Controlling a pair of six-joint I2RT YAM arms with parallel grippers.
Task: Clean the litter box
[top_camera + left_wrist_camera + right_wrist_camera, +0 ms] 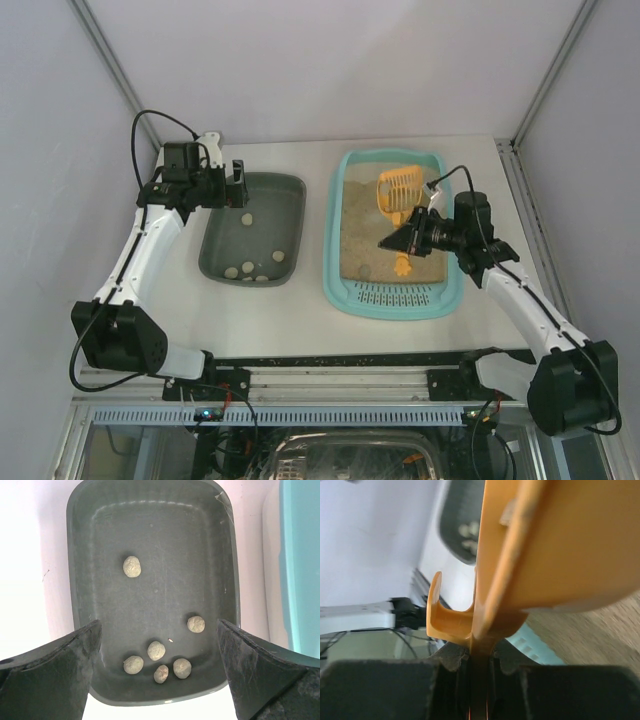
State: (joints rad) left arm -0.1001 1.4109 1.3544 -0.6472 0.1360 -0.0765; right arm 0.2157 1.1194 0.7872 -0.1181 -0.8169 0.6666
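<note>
Scooping step. Right pincer (pixel 407 238) clamps orange slotted plastic scoop (pixel 398 188) above light-turquoise plastic litter box (pixel 343 290); left pincer (pixel 157 627) spread wide above dark grey-green tray (pixel 214 256). Next, probably: carry scooped clump to grey tray.

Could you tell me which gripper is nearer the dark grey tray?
Left. The left gripper hangs over that tray; the right gripper holds a scoop over the litter box.

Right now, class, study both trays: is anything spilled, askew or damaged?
Nothing stands out. Six clumps lie inside the grey tray, the litter sits inside the litter box, and the right fingers grip the orange scoop over it.
</note>
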